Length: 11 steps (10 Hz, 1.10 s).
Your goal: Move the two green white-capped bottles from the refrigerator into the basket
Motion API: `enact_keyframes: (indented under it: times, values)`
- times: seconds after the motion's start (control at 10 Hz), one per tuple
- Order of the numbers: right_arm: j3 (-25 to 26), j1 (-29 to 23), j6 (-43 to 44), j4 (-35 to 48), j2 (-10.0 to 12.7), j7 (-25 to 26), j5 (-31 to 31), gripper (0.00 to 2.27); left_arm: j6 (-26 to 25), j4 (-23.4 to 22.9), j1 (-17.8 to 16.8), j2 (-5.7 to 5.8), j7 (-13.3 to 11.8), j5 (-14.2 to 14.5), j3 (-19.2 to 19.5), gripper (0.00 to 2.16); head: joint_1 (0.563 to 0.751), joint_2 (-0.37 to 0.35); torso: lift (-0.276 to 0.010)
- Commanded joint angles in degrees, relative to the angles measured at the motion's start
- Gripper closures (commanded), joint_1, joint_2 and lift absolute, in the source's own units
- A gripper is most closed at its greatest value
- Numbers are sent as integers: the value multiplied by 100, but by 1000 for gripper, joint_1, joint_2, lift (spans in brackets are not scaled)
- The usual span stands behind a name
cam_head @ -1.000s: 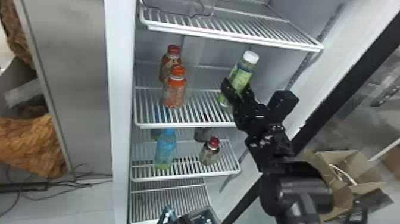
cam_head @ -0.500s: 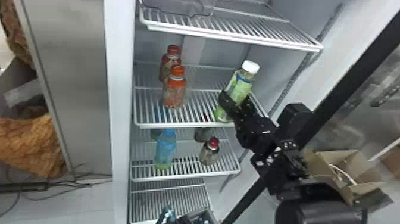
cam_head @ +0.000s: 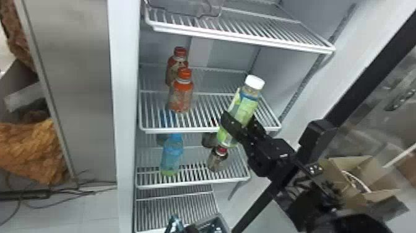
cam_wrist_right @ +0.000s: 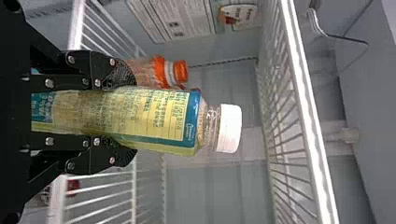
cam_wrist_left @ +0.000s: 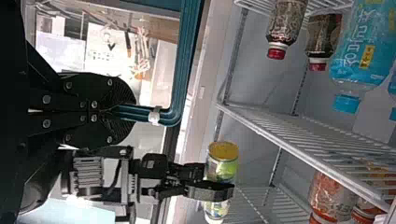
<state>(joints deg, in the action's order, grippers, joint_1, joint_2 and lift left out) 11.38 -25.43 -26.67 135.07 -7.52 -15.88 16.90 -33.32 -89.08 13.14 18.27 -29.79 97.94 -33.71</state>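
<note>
Right of centre in the head view, the black two-fingered right gripper (cam_head: 239,120) is pinching the green-labelled plastic bottle with a white cap (cam_head: 246,107) around its lower half, and the bottle is leaning near the front edge of the white wire shelf (cam_head: 185,130). In the left wrist view, the black left gripper (cam_wrist_left: 127,109) is shut on nothing, and the grey plastic basket (cam_head: 223,222) is at the bottom edge of the head view. The step in hand is seemingly calling for drawing the bottle clear of the shelf, keeping the squeeze firm but not crushing, and righting it before lowering it over the basket; the tall cap end is risking a knock against the shelf above, so a low, outward path is looking safest. The black fingers are covering part of the bottle's label, the frame's bottom edge is cutting off most of the basket, and its contents are remaining too unclear for counting any bottles inside.
</note>
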Motion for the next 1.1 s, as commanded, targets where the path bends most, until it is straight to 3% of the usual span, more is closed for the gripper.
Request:
enact_keyframes:
  times: [0.0, 0.4, 0.6, 1.0]
  values:
    - [96, -382, -258, 562, 84, -29, 12, 888, 0, 0, -7, 1, -1, -2, -11, 1214, 695, -350, -4]
    - [313, -1338, -1566, 1926, 234, -363, -433, 888, -14, 0, 7, -8, -1, -2, 23, 1214, 695, -350, -4]
    - [484, -1620, -1875, 1997, 453, -512, -536, 888, 0, 0, 22, -8, -1, -2, 35, 1214, 695, -350, -4]
    - [575, -1943, -2930, 2306, 471, -802, -468, 888, 0, 0, 36, 1, -1, -14, 46, 1216, 695, -350, -4]
